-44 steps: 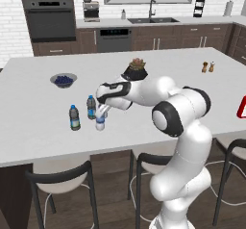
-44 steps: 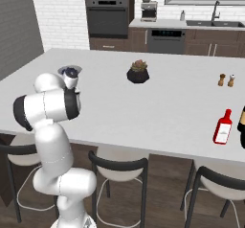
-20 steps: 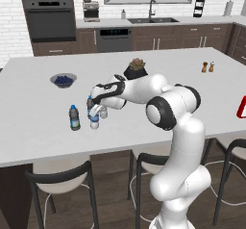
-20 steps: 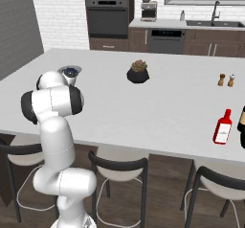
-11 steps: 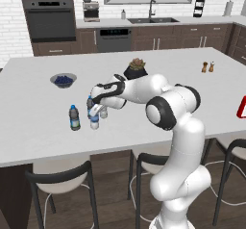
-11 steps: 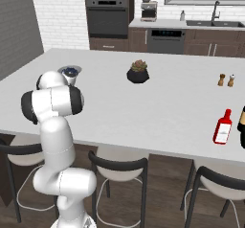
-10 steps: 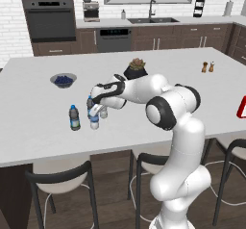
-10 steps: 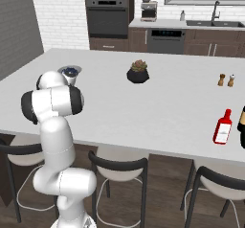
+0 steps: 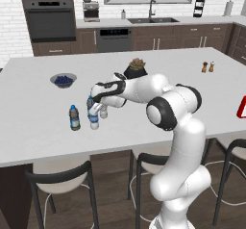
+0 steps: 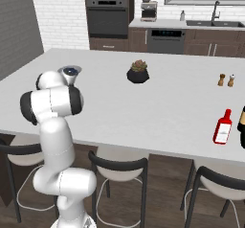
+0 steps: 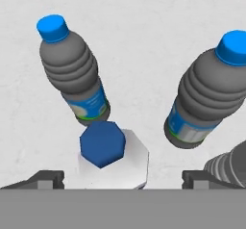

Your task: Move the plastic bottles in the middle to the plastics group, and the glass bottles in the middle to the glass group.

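Note:
My gripper [image 11: 122, 180] points down at a slant over a pale plastic bottle [image 11: 114, 159] with a dark blue cap. The bottle stands upright on the counter. The fingertips [image 11: 44, 179] stand wide on either side of it with gaps, so the gripper is open. Just beyond stand two darker grey bottles of the plastics group [image 11: 73, 76], both blue-capped, one on each side. Another ribbed bottle [image 11: 229, 166] shows at the lower right. From the left base view the gripper [image 9: 96, 104] hovers over this cluster of bottles [image 9: 74, 118] near the counter's front left. The red glass bottle [image 10: 223, 126] stands far right.
A bowl of blue berries [image 9: 63, 80] sits behind the cluster. A potted plant [image 9: 137, 68] stands mid-counter and two small shakers [image 9: 208, 67] at the back right. A dark bottle [image 10: 241, 126] stands beside the red one. Stools [image 9: 62, 184] line the counter's front edge.
The jaws have spread wide and let go of the pale bottle, which now stands on the counter by the darker pair. The arm has hardly moved.

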